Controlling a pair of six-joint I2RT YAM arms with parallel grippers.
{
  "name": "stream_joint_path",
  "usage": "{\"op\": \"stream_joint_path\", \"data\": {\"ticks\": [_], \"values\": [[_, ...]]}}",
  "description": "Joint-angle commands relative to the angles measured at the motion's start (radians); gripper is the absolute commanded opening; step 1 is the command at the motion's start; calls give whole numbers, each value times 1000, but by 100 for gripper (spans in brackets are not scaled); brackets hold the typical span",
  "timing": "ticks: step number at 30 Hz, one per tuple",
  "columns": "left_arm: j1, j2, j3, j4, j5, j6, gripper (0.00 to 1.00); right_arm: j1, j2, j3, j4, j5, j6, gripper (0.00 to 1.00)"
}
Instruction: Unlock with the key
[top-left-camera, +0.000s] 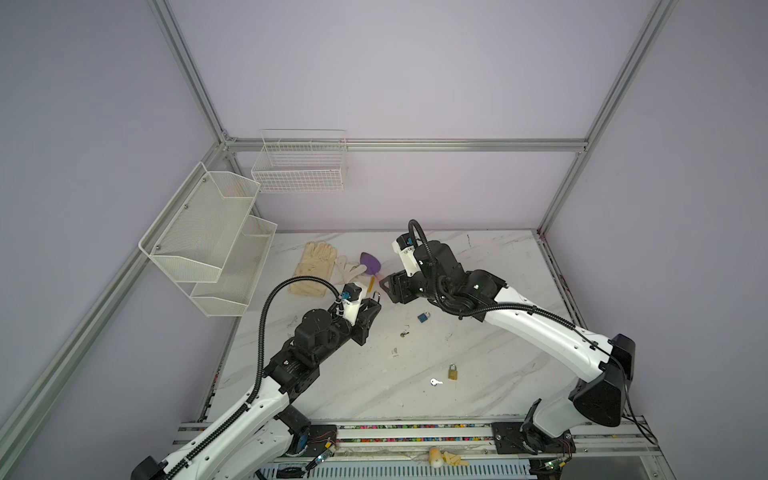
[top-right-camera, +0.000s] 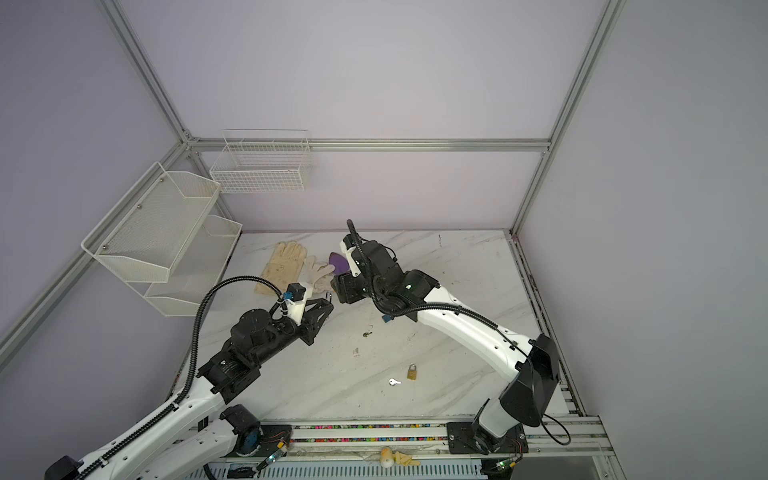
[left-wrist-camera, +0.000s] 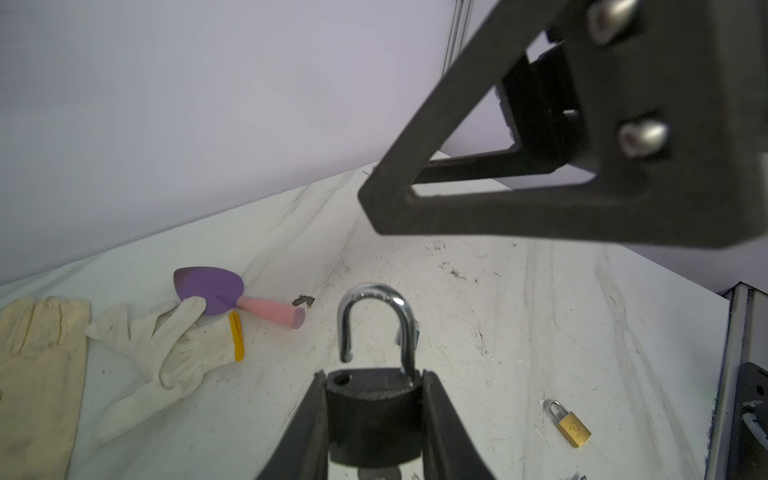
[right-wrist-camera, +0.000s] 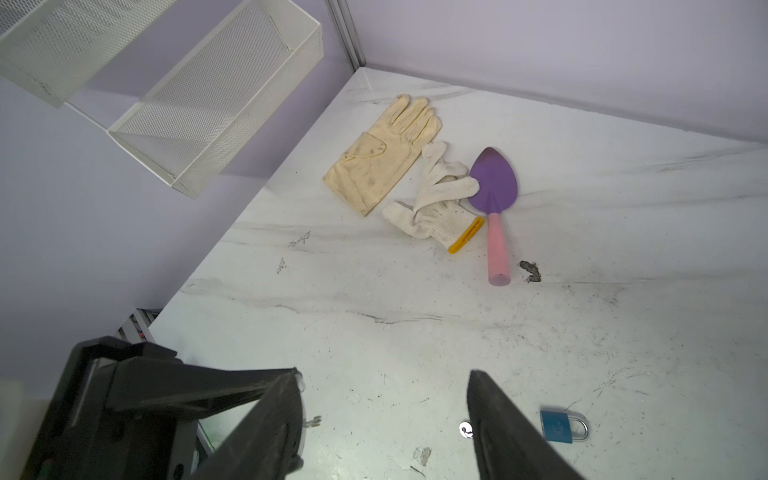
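Observation:
My left gripper (left-wrist-camera: 374, 376) is shut on the body of a black padlock (left-wrist-camera: 374, 419). Its silver shackle (left-wrist-camera: 374, 320) stands sprung open, with one leg out of its hole. Under the lock body a grey round piece (left-wrist-camera: 379, 474) shows between the fingers; I cannot tell whether it is the key. In both top views the left gripper (top-left-camera: 374, 305) holds the lock above the table's middle left. My right gripper (top-left-camera: 388, 286) hangs just beside it, apart from it. In the right wrist view the right gripper (right-wrist-camera: 383, 374) is open with nothing between its fingers.
A blue padlock (top-left-camera: 424, 318) and a small dark key (top-left-camera: 404, 333) lie under the right arm. A brass padlock (top-left-camera: 453, 372) and a silver key (top-left-camera: 435, 381) lie nearer the front. Two gloves (right-wrist-camera: 386, 158) and a purple trowel (right-wrist-camera: 494, 183) lie at the back. White mesh shelves (top-left-camera: 208, 237) hang on the left wall.

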Motion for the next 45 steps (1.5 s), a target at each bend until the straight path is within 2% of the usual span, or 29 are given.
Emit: {"op": "stream_joint_path", "data": {"ticks": [1, 17, 29, 35, 45], "values": [[-4, 3, -37, 118, 18, 44, 0, 10, 40, 82, -97, 4, -50, 68], [-6, 33, -33, 134, -1, 26, 0, 19, 133, 212, -220, 91, -72, 71], [-7, 41, -38, 132, -14, 22, 0, 23, 156, 264, -248, 44, -92, 72], [-7, 40, -36, 133, -14, 22, 0, 21, 174, 254, -270, 101, -71, 76], [-8, 24, -55, 143, -2, 46, 0, -15, 175, 260, -323, 75, -69, 80]]}}
